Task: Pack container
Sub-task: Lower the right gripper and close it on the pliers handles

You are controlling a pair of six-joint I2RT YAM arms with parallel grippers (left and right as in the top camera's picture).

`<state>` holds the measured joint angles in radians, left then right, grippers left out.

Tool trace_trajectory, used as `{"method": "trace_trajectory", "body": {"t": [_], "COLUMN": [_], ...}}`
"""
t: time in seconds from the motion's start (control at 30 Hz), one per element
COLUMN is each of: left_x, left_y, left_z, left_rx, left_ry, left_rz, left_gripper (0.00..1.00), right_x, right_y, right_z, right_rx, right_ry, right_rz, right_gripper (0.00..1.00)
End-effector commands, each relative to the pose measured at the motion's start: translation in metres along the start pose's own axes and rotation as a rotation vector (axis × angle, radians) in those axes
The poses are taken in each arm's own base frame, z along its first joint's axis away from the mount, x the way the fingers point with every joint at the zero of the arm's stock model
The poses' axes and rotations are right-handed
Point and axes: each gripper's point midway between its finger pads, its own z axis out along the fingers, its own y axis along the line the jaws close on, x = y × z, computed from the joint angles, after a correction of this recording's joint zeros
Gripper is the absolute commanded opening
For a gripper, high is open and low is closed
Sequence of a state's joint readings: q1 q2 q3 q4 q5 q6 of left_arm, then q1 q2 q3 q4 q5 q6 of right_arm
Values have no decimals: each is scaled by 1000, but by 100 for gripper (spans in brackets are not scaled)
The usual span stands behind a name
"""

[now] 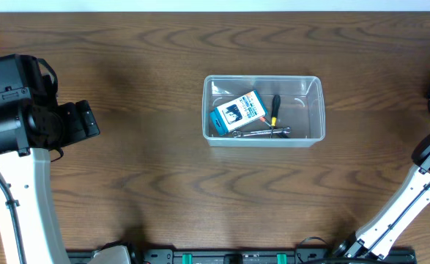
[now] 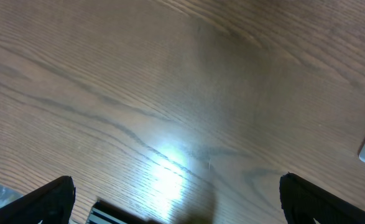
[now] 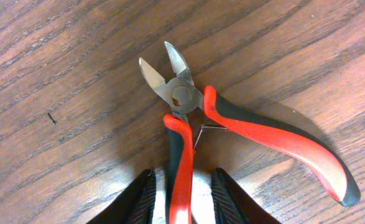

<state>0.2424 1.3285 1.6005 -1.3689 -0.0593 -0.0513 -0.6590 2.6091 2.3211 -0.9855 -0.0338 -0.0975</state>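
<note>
The side cutters (image 3: 182, 96) point straight away from the right gripper (image 3: 185, 177), whose 2 fingers sit apart around 1 red handle, maybe not squeezing it yet.

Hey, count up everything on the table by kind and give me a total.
Clear container: 1
Blue packet: 1
Screwdrivers: 2
Silver metal tool: 1, as far as shows
Red-handled cutters: 1
Total: 6
</note>
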Motion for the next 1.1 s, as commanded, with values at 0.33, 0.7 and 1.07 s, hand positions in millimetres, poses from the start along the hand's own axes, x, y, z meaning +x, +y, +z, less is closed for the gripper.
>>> {"method": "trace_trajectory", "body": {"t": [0.33,0.7,1.07], "left_x": [-2,-2,-2], "left_y": [2,2,2], "left_z": [-3,-3,-3], "left_rx": [-2,-2,-2], "left_ry": [-10,-10,-10], "left_rz": [0,0,-1], "left_gripper": [98,98,98], "right_x": [17,8,-27], "right_y": [0,3,27], "right_z": [11,-6,-85], "right_rx": [2,-1,-9], "right_ry": [57,30,-103], "right_rz": [36,29,-29], "right_gripper": [16,11,12]}}
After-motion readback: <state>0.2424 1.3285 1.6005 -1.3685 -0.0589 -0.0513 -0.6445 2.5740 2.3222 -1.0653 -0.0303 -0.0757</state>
